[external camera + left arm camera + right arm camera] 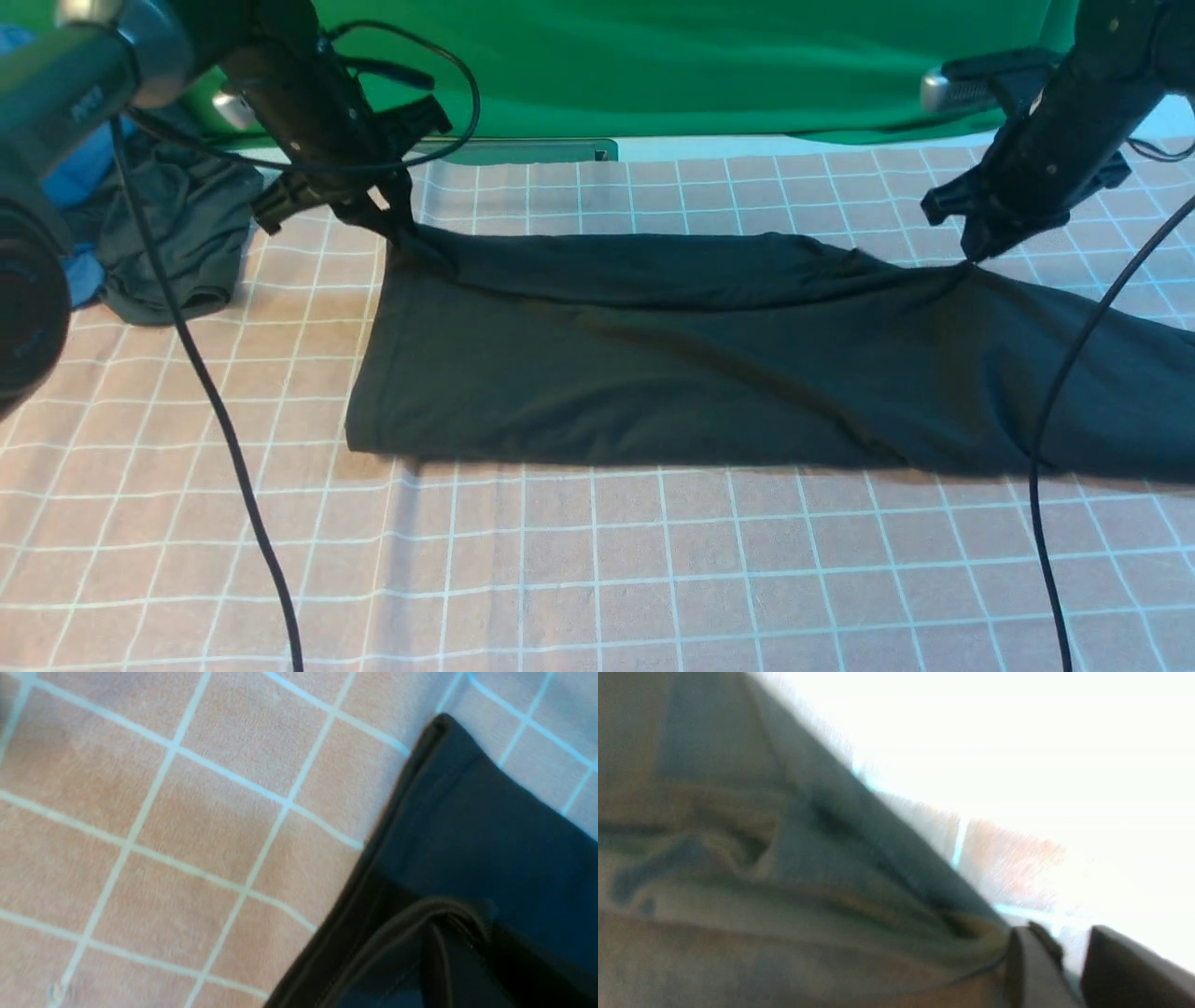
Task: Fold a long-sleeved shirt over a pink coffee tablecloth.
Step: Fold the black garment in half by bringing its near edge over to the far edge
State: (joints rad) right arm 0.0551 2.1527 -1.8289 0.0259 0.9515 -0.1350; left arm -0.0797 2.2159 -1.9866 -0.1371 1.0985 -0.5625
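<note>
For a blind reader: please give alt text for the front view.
A black long-sleeved shirt lies spread across a pink gridded tablecloth. The left gripper pinches its far left corner; the right gripper meets its far edge.

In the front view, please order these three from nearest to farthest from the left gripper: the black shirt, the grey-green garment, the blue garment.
1. The black shirt: its far left corner is pinched in the left gripper.
2. The grey-green garment: crumpled, apart from the gripper, on its left.
3. The blue garment: farther left, partly hidden behind the grey-green one.

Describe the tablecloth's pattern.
The tablecloth is dusty pink with thin white grid lines; clearest in left wrist view.
</note>
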